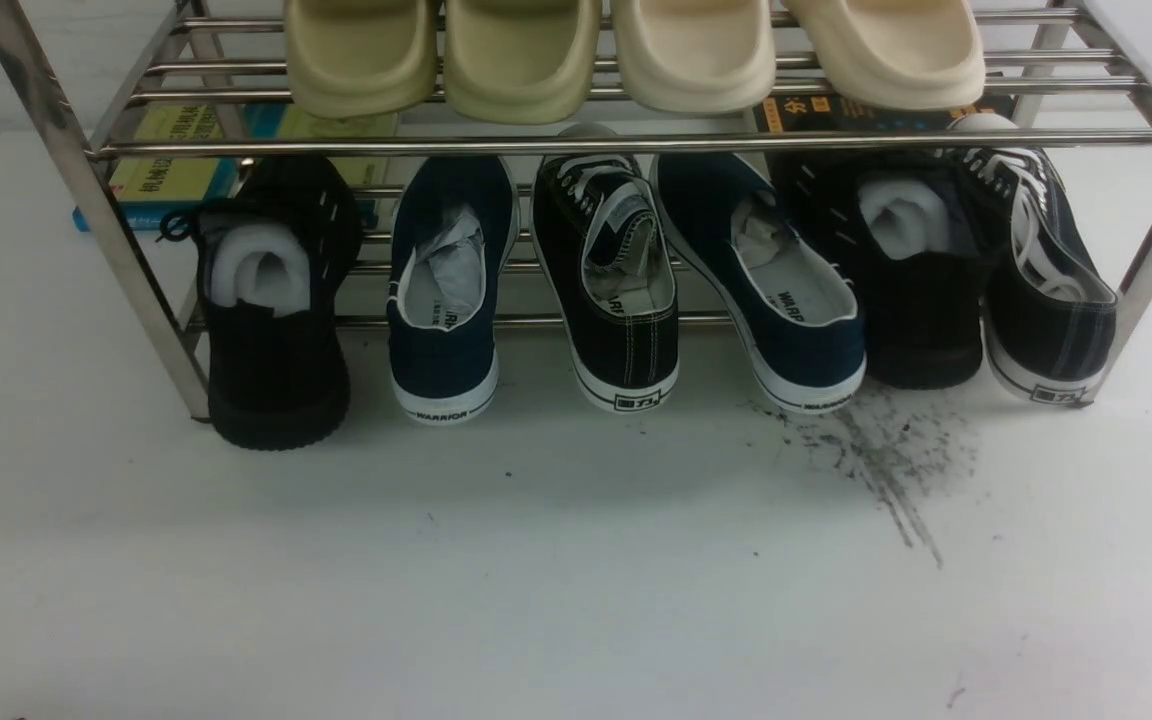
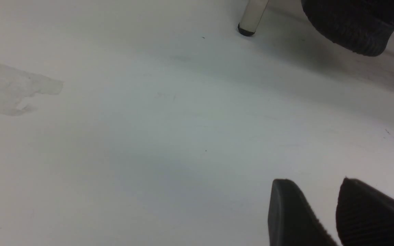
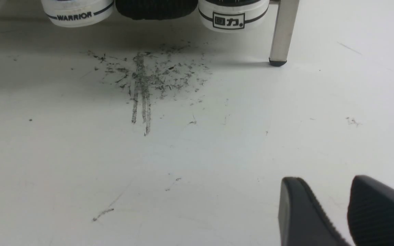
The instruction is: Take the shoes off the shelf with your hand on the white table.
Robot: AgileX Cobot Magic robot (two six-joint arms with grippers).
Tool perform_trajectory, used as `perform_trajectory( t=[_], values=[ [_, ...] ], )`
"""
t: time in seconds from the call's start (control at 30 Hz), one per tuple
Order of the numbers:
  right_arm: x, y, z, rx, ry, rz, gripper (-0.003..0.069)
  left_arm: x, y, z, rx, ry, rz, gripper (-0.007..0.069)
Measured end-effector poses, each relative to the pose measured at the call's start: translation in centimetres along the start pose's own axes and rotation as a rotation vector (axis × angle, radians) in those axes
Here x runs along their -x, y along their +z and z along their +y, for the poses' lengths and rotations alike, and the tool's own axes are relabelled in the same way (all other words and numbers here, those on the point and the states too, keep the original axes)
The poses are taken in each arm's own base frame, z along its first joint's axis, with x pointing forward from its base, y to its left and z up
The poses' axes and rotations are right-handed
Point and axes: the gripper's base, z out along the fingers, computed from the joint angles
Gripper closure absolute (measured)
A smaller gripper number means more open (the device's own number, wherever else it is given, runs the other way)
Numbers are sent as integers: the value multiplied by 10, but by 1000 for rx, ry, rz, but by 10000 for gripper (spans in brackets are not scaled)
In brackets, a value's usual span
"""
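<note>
Two black canvas lace-up shoes stand on the lower tier of the steel shelf (image 1: 96,200), heels toward me: one in the middle (image 1: 621,300), one at the far right (image 1: 1046,300). The right one's white heel (image 3: 233,15) shows in the right wrist view beside a shelf leg (image 3: 282,34). Neither arm appears in the front view. My left gripper (image 2: 316,184) hovers open over the bare white table (image 2: 149,136), with a shelf leg (image 2: 253,17) ahead. My right gripper (image 3: 327,184) is open too, empty, short of the dark scuff streaks (image 3: 142,85).
Navy WARRIOR shoes (image 1: 446,290) (image 1: 786,300) and all-black shoes (image 1: 271,300) (image 1: 911,270) stand on the same tier as the canvas ones. Several pale slides (image 1: 526,55) fill the top tier. Books (image 1: 176,150) lie behind the shelf. A faint stain (image 2: 12,89) marks the table.
</note>
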Motion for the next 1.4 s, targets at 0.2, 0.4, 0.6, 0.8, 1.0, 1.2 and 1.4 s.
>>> perform_trajectory(
  t=[0.2, 0.4, 0.6, 0.8, 1.0, 1.2, 1.4],
  values=[
    [0, 0, 1, 7, 17, 0, 421, 0, 0, 0, 0, 0, 0, 385],
    [1, 0, 10, 117, 341, -1, 421, 0, 0, 0, 0, 0, 0, 385],
    [3, -1, 20, 233, 661, 15, 421, 0, 0, 0, 0, 0, 0, 385],
    [6, -1, 21, 262, 750, -2, 421, 0, 0, 0, 0, 0, 0, 385],
    [30, -11, 20, 273, 722, -106, 476, 0, 0, 0, 0, 0, 0, 385],
    [95, -30, 21, 246, 457, -155, 666, 0, 0, 0, 0, 0, 0, 385],
    [122, 2, 27, 200, 264, 336, 665, 0, 0, 0, 0, 0, 0, 385]
  ],
)
